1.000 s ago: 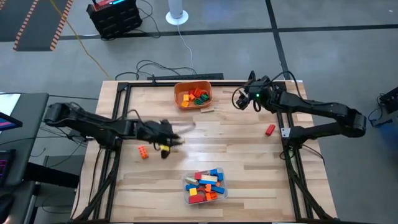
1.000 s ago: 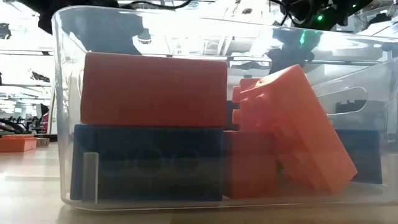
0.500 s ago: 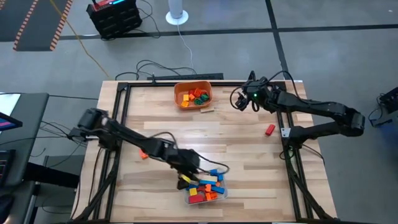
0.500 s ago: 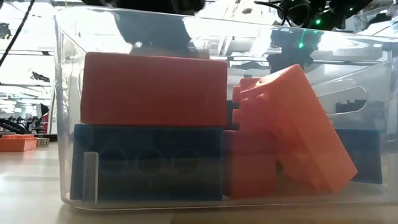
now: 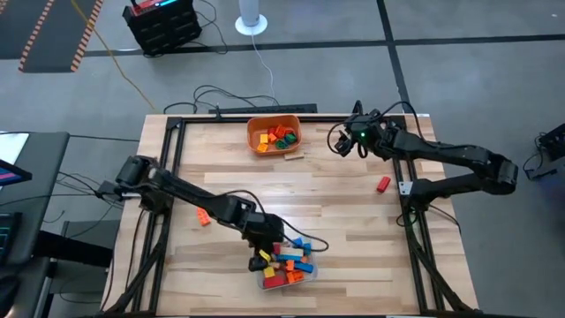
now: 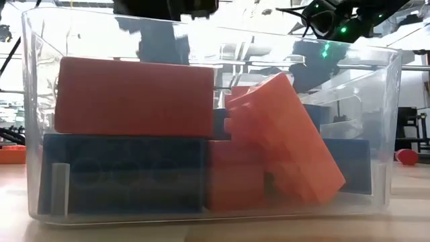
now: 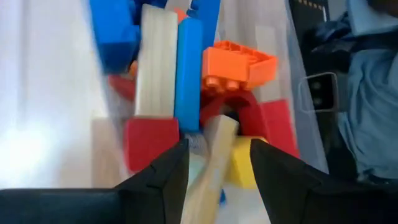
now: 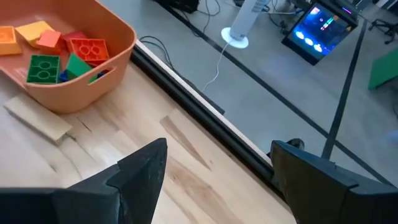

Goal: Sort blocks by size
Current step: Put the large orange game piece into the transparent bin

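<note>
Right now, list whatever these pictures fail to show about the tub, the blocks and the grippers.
- Clear tub, high view: the left gripper and its arm cover one end, hiding the blocks beneath.
- Low view: the front blocks fill the tub wall, hiding those behind.
- Left wrist view: the tan block between the fingers is cut off by the bottom edge; whether it is gripped is unclear.
- Orange bowl, right wrist view: cut off by the edge.

Pale wooden slatted table [image 5: 353, 221] carrying a rounded orange plastic bowl [image 5: 261, 144] near the far edge and a clear plastic rectangular tub [image 6: 390, 128] near the front edge.
</note>
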`<state>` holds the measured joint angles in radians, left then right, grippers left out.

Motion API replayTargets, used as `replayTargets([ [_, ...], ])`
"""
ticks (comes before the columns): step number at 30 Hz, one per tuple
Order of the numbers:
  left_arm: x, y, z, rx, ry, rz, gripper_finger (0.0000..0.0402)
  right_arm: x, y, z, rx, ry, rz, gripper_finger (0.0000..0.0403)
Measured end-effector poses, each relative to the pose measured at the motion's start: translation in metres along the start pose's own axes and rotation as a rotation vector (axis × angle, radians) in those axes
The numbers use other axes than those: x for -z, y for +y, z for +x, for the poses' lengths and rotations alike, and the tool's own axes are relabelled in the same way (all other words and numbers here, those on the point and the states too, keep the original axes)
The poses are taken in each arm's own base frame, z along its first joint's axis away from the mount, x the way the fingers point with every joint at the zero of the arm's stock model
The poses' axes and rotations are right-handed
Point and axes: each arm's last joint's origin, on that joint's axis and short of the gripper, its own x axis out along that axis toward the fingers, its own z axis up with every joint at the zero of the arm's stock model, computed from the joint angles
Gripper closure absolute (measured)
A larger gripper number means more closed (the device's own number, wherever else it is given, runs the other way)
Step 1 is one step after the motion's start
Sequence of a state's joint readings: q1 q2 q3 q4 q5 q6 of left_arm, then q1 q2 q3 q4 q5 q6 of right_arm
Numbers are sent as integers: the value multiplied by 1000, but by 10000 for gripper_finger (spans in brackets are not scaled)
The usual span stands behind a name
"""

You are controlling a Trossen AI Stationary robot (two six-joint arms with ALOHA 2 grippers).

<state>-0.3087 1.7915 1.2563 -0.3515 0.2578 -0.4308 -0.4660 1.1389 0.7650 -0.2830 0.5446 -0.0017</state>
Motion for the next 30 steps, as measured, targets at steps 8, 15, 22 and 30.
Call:
replayTargets([
  [8,3,-16,-84,-204,-63,103,225,-5,2,-1,-33,-43,16,86],
  [15,80,2,-122,-624,434,126,224,-7,9,-5,-64,-75,-33,86],
  [22,132,8,-103,-548,725,339,224,-9,12,-7,-79,-104,-38,86],
  [30,138,13,-91,-582,675,452,224,-10,13,-7,-90,-105,-38,86],
])
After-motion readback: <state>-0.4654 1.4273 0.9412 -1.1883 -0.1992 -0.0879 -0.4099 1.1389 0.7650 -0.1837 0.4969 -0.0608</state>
